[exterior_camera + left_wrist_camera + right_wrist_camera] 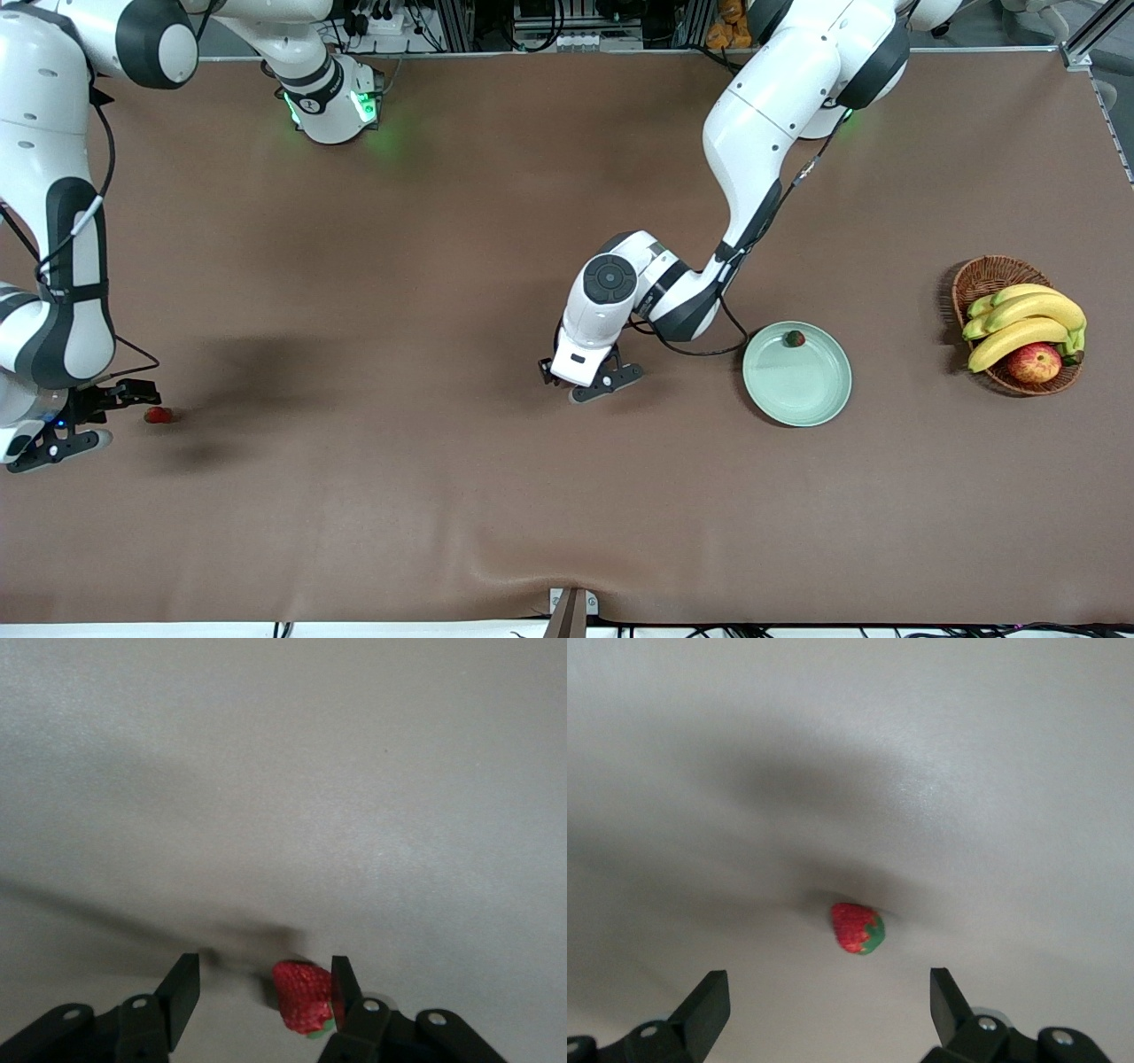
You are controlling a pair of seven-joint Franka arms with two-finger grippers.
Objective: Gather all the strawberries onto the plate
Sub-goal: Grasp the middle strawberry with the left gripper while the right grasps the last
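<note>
Strawberries, 3 small red ones with green caps, lie apart on the brown tabletop (443, 514): 1 (794, 338) inside the round pale mint-green plate (819, 403) by its rim, 1 (303, 996) between the fingers of the left claw (592, 383) near the tabletop's middle beside the plate, and 1 (159, 415) at the right arm's end. The left claw stands half-narrowed low over the cloth, 1 finger (344, 983) touching its berry and the other apart from it. The right claw (84, 421) is spread wide just beside its berry (857, 928), which lies clear of both fingers.
</note>
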